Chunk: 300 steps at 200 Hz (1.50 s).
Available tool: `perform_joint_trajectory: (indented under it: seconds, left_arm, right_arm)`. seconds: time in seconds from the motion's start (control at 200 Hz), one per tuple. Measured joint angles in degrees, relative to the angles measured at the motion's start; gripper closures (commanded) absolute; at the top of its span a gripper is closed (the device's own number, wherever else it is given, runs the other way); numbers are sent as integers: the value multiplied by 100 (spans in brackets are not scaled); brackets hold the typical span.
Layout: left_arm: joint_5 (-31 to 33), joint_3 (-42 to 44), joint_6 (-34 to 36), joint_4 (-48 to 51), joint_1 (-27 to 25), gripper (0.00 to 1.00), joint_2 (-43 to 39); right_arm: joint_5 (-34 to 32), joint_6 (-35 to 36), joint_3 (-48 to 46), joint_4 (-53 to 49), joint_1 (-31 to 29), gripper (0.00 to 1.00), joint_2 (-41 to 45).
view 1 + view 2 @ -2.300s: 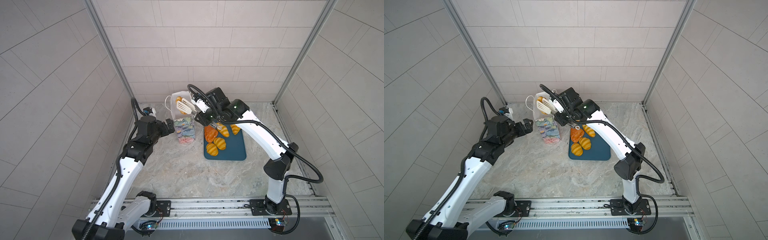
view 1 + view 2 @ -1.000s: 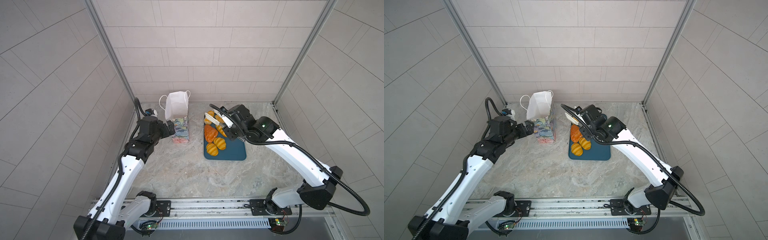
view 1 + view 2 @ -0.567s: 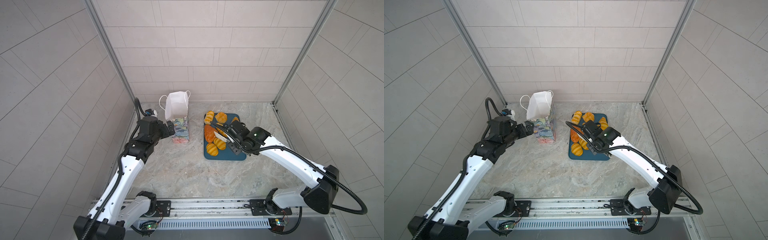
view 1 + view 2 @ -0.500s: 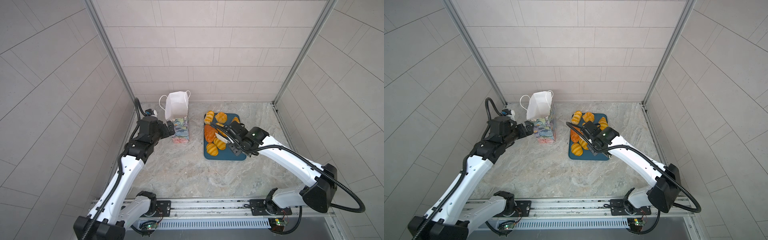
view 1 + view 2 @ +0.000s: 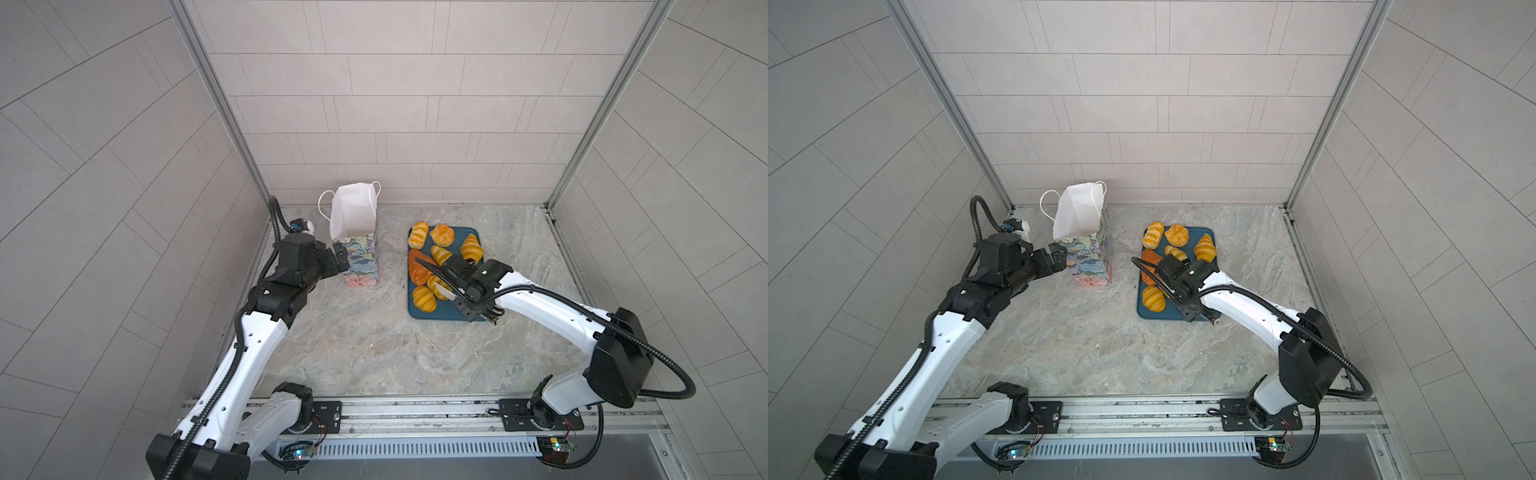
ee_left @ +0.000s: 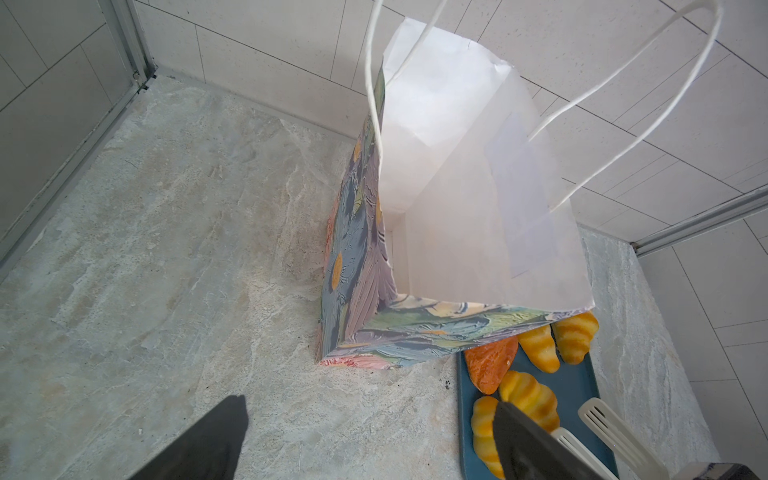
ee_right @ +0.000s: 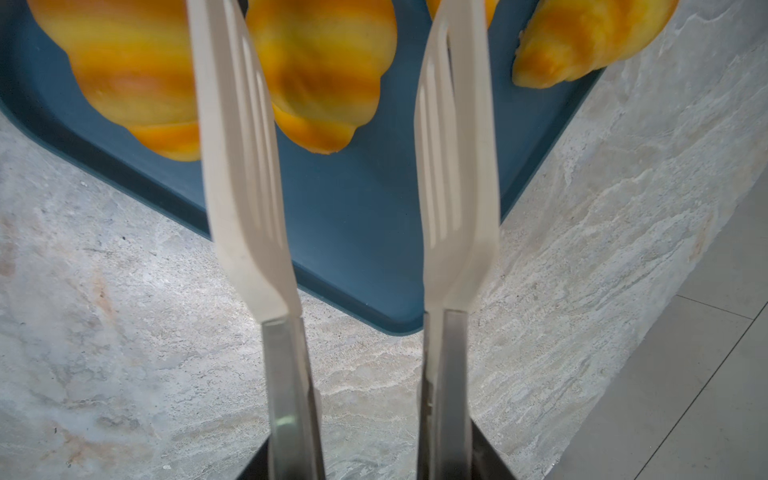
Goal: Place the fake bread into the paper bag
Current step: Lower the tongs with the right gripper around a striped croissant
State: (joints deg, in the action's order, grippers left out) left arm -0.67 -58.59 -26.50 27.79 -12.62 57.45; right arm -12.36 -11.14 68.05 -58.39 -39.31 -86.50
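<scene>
Right wrist view looks along the white tongs [image 7: 243, 187]. The jaws of the right gripper [image 7: 370, 465] are pressed on the two metal handles. The slotted blades stand apart above the teal tray [image 7: 353, 232]. One striped piece of the fake bread [image 7: 320, 75] shows between the blades; whether they touch it I cannot tell. In both top views I count seven pieces on the tray, and the tongs point toward 10 o'clock over the pieces on its 8 o'clock side. The paper bag [image 5: 360, 266] stands upright on the counter [image 5: 374, 340], at 9 o'clock from the tray, with its mouth open. At 9 o'clock of the bag is the left gripper [image 5: 338, 259], jaws spread wide and holding nothing; whether it touches the paper I cannot tell.
</scene>
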Motion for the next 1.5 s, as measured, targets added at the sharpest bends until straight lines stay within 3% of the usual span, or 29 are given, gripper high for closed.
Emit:
perform_joint_trajectory:
  seconds: [1.126,1.501]
  left_arm:
    - [103,0,59,168,0,0,0]
    - [234,0,57,227,0,0,-138]
  right_arm:
    - [824,-114,55,492,529,46,-761]
    - [887,-72,76,431,575,65,-911]
